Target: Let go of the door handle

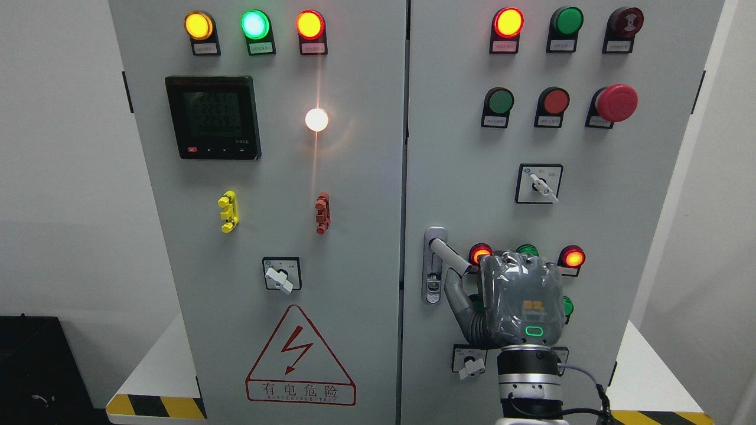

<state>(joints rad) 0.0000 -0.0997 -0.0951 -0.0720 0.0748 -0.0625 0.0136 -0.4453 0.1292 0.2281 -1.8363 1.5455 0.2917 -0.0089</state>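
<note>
The silver door handle [452, 255] sits on the left edge of the grey cabinet's right door [620, 195], its lever slanting down to the right. My right hand [520, 298] rises from the bottom edge, with its back towards the camera, just right of the lever's tip. Its thumb [459, 298] stretches up and left beneath the lever, close to it or just touching. The lever's tip shows bare, with no fingers wrapped over it. The other fingers are hidden behind the palm. The left arm is out of view.
Both cabinet doors look closed. Lit lamps [573, 258] and a rotary switch [471, 366] lie around my hand. Push buttons and a red mushroom stop button [616, 102] are higher up. The left door [354, 236] carries a meter, a switch and a warning triangle.
</note>
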